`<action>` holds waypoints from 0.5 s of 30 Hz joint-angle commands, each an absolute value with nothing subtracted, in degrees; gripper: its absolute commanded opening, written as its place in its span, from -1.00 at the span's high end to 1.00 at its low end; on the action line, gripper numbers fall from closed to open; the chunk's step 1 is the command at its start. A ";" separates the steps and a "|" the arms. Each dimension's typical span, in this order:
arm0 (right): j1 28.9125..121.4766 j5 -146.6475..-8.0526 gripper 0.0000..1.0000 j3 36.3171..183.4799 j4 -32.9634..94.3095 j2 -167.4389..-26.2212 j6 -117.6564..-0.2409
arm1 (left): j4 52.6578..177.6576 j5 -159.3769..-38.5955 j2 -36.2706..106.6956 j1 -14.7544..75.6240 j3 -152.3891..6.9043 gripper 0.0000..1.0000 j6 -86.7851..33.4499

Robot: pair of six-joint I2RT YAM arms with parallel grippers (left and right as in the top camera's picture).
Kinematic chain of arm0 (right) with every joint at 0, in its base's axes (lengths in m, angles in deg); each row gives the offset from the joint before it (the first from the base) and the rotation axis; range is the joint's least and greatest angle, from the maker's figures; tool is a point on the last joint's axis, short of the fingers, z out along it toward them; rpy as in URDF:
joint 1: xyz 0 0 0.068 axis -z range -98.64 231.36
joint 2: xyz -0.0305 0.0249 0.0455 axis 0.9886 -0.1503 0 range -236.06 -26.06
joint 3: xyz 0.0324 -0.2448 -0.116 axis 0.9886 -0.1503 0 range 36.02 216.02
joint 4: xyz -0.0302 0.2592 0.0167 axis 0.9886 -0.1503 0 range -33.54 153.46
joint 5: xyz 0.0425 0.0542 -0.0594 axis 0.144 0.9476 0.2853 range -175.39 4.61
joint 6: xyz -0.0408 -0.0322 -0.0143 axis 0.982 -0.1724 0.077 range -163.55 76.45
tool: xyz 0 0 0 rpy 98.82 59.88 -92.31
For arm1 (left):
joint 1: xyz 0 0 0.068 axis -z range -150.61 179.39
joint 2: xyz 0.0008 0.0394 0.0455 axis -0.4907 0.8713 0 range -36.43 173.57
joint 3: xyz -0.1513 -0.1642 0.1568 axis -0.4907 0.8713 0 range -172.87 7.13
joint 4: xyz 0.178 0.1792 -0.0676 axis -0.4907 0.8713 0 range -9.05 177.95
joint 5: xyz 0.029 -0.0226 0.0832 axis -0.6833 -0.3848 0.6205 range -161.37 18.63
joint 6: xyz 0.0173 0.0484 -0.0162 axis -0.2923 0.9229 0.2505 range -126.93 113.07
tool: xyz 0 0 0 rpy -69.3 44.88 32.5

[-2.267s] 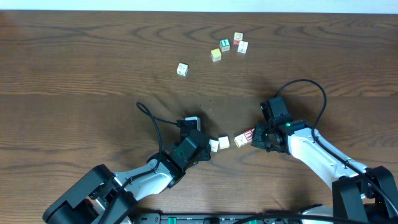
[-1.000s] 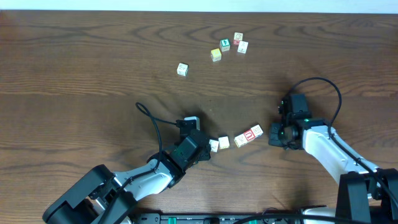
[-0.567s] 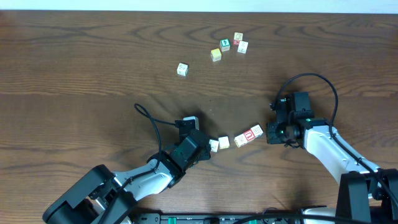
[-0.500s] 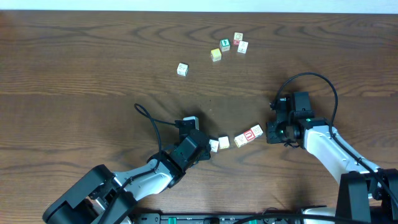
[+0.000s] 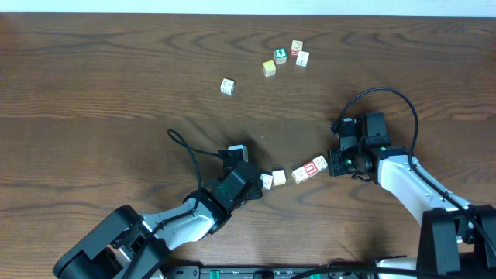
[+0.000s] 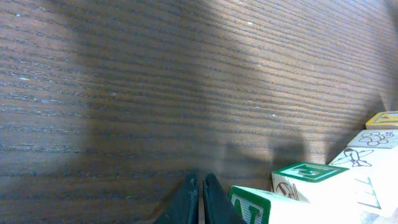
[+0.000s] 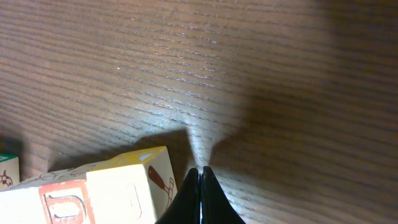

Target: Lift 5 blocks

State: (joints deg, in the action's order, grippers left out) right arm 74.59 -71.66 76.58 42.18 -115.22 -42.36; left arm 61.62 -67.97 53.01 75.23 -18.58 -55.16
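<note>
The right gripper [image 5: 332,163] has swung back in since 1 second ago. Then it stood off to the lower right of the row of cubes; now its tip sits just beside the cube at the row's right end. Its black fingers [image 7: 189,205] are pressed tight together with nothing between them. The left gripper [image 5: 259,187] has not moved. Its jaws are likewise pinched together and empty, the tip just beside the left end of the row. The cubes lie where they lay 1 second ago.

The dark brown wooden table [image 5: 93,101] shows strong grain, and a pale strip runs along its far edge.

The 5 small pale-wood alphabet cubes [image 5: 301,173] lie on the table in a slanting line between the 2 grippers, rising to the right. There are 2 side by side on the left, then a small gap, then 3 touching. The middle one of those 3 is a red-faced cube [image 5: 310,168] with a white letter. Well apart, near the far edge, lie 5 more cubes [image 5: 302,58], among them a green-faced cube [image 5: 280,55] and a yellow-faced cube [image 5: 269,68].
</note>
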 commanded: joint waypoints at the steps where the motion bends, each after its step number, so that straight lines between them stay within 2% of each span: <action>1: 74.11 -69.84 0.98 77.67 42.92 -117.12 -41.11 | 63.52 -66.14 53.91 74.95 -17.73 0.85 -55.66; 15: 70.24 -67.94 0.98 78.26 40.87 -118.33 -41.18 | 63.54 -66.16 53.91 74.95 -17.73 0.85 -55.68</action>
